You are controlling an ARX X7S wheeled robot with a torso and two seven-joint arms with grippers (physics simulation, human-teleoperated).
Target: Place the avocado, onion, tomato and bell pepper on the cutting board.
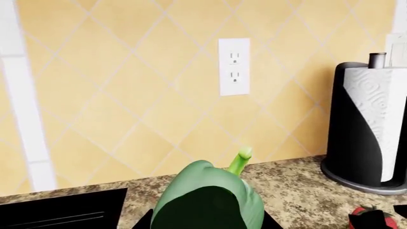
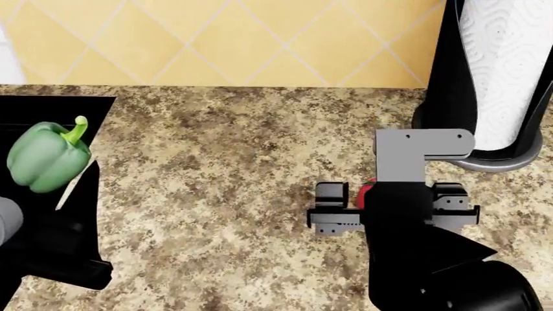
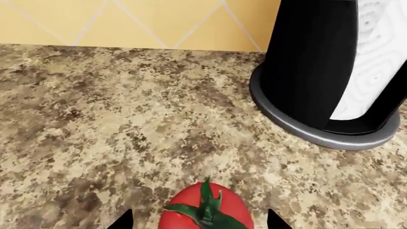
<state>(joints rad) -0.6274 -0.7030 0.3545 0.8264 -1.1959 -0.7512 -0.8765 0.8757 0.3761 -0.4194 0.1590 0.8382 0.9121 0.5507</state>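
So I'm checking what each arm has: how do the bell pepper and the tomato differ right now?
The bell pepper is green and lobed; the tomato is red and round. The pepper is lifted in the left gripper, tilted with its stem up toward the wall; the tomato rests upright on the countertop, between the right gripper's open fingers, not yet picked up. Both have green stems.

Head view: steep down onto counter (image 2: pixel 225 175). Wrist views: low, close, facing wall; all share towel holder (image 2: pixel 484 78), at right.
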